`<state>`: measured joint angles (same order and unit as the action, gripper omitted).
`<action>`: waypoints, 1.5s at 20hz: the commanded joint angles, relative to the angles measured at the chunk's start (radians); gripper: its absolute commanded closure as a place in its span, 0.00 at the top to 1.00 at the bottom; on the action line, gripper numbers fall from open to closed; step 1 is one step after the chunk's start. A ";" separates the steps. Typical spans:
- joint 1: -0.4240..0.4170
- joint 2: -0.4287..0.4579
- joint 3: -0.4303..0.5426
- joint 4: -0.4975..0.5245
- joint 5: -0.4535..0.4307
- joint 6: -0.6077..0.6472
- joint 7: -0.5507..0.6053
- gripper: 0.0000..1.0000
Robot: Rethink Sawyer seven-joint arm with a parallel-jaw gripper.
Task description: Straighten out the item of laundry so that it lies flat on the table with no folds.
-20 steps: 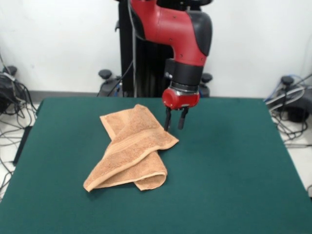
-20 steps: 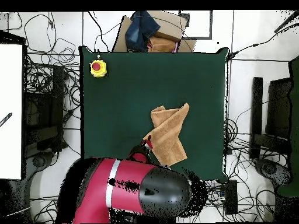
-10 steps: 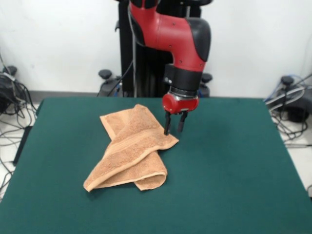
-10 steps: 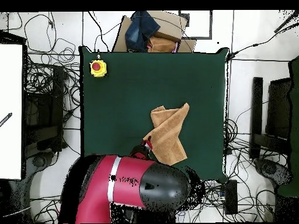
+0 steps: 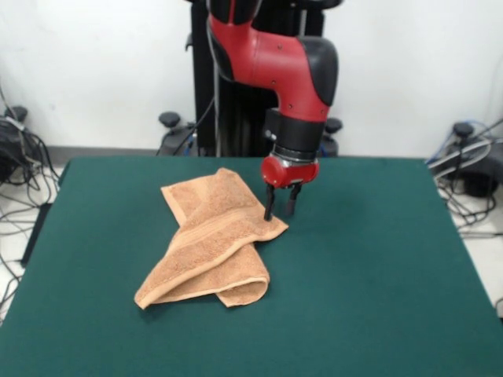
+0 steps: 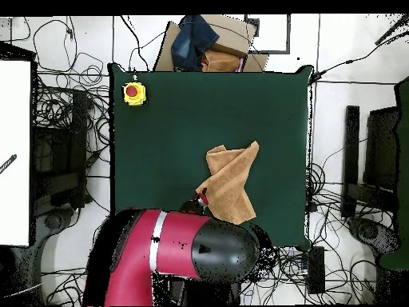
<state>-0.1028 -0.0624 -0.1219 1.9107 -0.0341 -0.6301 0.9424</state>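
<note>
Lowered since a second ago, the gripper (image 5: 279,208) now stands with fingers apart at the right corner of the folded orange-tan hand towel (image 5: 212,239), which lies crumpled left of centre on the green worktop (image 5: 377,275).

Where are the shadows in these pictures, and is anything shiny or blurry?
Front view: a soft dark shadow hugs the folded towel along its near edge, and a faint one sits under the open claw; the red arm shows pale glints of light. Overhead view: the green table looks evenly lit with no clear shadows, and the towel looks a little soft.
</note>
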 commanded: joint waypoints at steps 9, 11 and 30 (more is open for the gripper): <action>0.022 0.051 0.044 -0.127 0.067 -0.030 0.259 1.00; 0.024 0.056 0.042 -0.130 0.070 -0.033 0.259 1.00; 0.039 0.097 0.023 -0.157 0.088 -0.054 0.261 1.00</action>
<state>-0.0761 -0.0243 -0.1349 1.8844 -0.0242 -0.6408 0.9424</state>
